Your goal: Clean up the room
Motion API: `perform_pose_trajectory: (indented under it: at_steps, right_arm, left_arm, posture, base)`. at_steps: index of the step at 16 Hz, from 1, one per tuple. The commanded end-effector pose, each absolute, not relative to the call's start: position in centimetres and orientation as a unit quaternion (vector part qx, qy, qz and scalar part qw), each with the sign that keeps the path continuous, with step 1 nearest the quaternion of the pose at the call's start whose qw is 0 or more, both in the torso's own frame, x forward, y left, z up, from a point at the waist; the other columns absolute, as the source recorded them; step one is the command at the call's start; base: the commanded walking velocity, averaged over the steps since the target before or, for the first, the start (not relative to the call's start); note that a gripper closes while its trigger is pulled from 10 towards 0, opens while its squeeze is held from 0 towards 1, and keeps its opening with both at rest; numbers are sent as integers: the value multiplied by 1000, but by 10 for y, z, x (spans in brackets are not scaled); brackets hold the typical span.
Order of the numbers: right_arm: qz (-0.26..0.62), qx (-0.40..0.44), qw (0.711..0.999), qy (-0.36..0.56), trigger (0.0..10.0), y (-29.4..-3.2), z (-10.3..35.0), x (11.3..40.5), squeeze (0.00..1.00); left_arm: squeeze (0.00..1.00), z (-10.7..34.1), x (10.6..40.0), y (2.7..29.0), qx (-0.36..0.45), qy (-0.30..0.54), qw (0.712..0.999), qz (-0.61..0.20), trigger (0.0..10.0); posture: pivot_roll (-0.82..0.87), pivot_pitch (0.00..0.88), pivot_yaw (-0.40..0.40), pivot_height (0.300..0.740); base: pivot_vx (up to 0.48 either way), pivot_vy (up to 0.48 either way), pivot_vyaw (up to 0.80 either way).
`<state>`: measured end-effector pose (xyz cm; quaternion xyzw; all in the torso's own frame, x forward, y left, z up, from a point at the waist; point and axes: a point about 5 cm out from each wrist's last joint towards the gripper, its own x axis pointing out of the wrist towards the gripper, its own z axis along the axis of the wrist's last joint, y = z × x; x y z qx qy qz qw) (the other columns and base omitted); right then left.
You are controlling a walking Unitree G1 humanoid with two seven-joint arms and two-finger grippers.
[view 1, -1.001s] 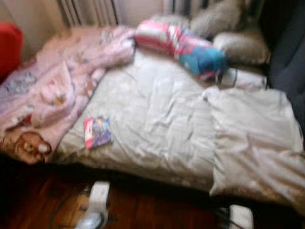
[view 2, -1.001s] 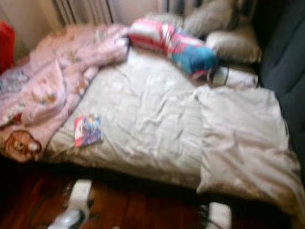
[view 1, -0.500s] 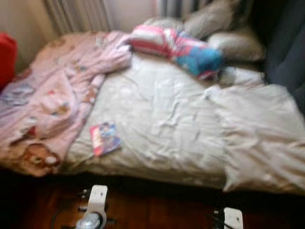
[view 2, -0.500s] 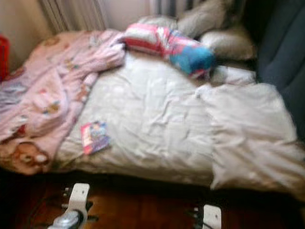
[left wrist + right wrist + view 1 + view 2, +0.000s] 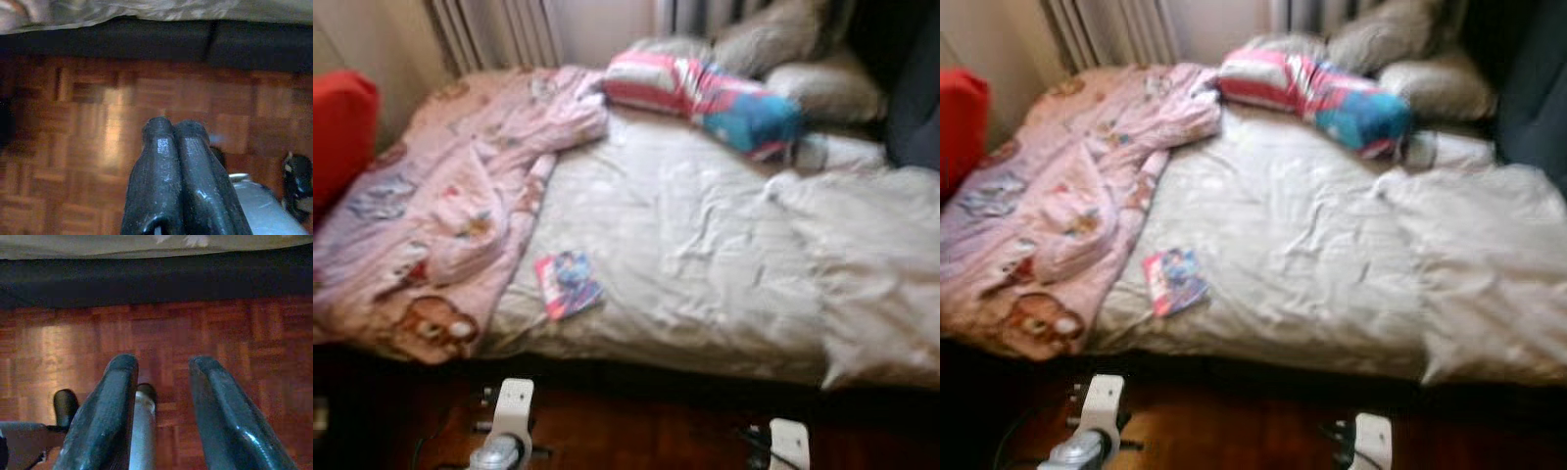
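A small colourful book [image 5: 568,284] lay on the grey duvet [image 5: 705,255], just beside the pink blanket [image 5: 440,206]. Both arms hung low over the parquet floor [image 5: 98,127]: left gripper [image 5: 175,129] pressed together, empty; right gripper [image 5: 163,367] spread apart, empty.

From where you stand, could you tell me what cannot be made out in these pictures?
- The book on the bed: its cover is too blurred to read in either eye view.
- The red object: cut off by the left edge of the eye views, so I cannot tell what it is.
- Under the bed: dark in both wrist views, contents hidden.
- The dark shape: cut off by the right edge.
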<state>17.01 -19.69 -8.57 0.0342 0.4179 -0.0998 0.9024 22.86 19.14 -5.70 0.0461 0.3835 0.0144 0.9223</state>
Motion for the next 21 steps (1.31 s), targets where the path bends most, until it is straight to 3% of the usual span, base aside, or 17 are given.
perform_pose_trajectory:
  at_steps: [1,21]
  right_arm:
    - [-99,32,897,430,10000,-198,-89,163,0]
    - [-99,42,892,438,10000,-197,-92,158,0]
  left_arm:
    - [0,-58,227,191,54,389,919,10,10000]
    - [0,-58,227,195,52,388,920,18,10000]
  posture:
    - [-51,146,66,740]
    - [-36,193,49,740]
  base:
    - [0,341,0]
    - [0,344,0]
